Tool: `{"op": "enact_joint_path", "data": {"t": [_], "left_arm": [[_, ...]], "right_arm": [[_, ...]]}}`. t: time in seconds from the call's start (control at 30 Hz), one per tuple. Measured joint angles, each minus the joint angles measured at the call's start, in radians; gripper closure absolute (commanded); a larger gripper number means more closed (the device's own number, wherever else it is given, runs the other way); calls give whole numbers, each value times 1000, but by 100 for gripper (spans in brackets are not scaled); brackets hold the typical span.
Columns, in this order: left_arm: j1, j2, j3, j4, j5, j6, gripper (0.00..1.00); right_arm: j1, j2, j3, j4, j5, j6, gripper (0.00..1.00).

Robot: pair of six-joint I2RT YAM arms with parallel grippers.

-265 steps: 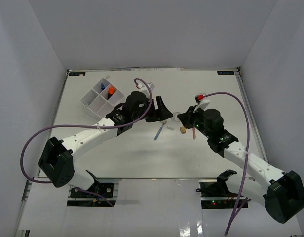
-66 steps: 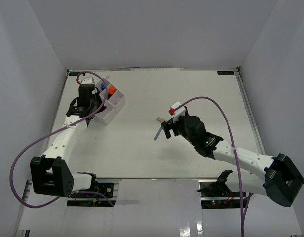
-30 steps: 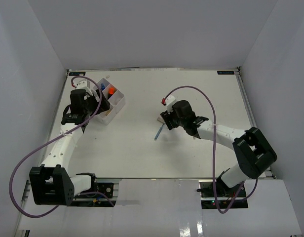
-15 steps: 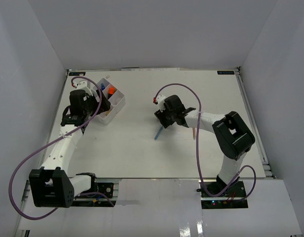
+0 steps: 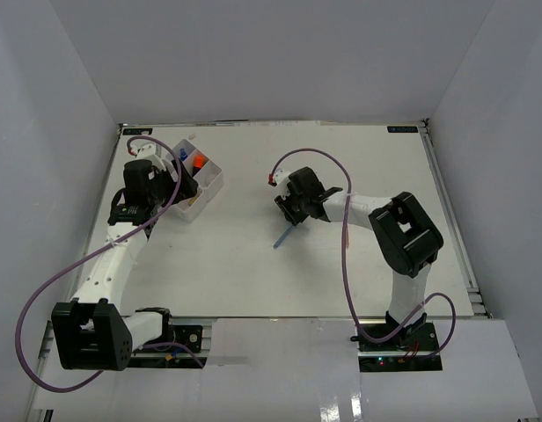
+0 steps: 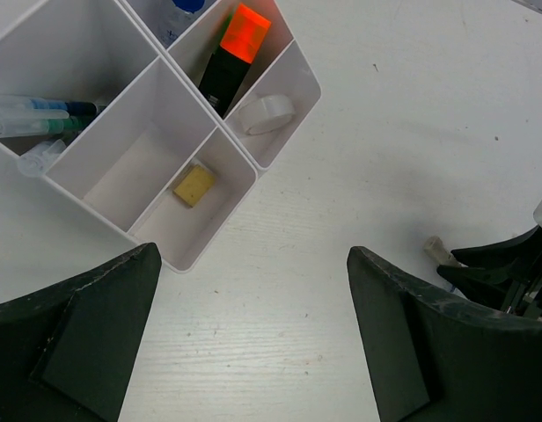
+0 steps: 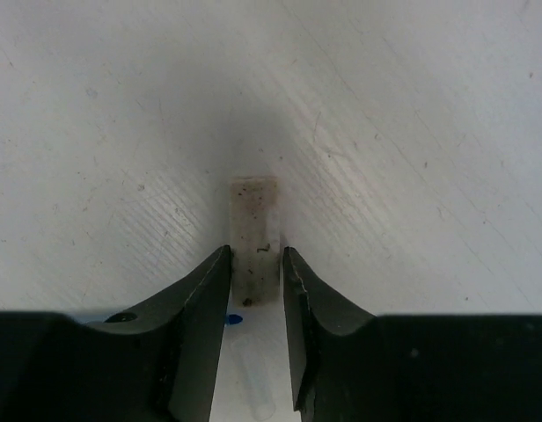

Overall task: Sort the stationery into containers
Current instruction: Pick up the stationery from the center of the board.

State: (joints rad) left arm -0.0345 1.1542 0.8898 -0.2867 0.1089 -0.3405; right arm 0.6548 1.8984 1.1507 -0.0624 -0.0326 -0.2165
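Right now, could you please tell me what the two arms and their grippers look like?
Both the left arm and right arm have white tubes between chunky black joints, with a purple cable looping alongside each. The left gripper and right gripper have matte black, wedge-shaped fingers.

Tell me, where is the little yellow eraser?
Left wrist view: the yellow eraser lies alone in the white tray's nearest compartment, on the table's left side, beside the compartment holding the tape ring.
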Motion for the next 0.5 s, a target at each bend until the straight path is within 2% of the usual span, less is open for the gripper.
{"op": "enact_joint_path", "data": {"t": [0.03,0.07,0.13,0.37,0.5], "left_arm": [[0,0,0,0,2,0,2],[0,0,0,0,6,0,2],[0,0,0,2,19,0,2],[0,2,-14,24,175,-41,2],[-6,4,-13,26,317,-104,2]], "right_arm": [[0,3,4,0,-5,-2,69],[0,7,9,0,-9,-3,83],[0,11,19,-4,-12,-10,92],[16,-5,28,-6,-33,-11,92],[98,-133,-40,60,-31,-11,92]]}}
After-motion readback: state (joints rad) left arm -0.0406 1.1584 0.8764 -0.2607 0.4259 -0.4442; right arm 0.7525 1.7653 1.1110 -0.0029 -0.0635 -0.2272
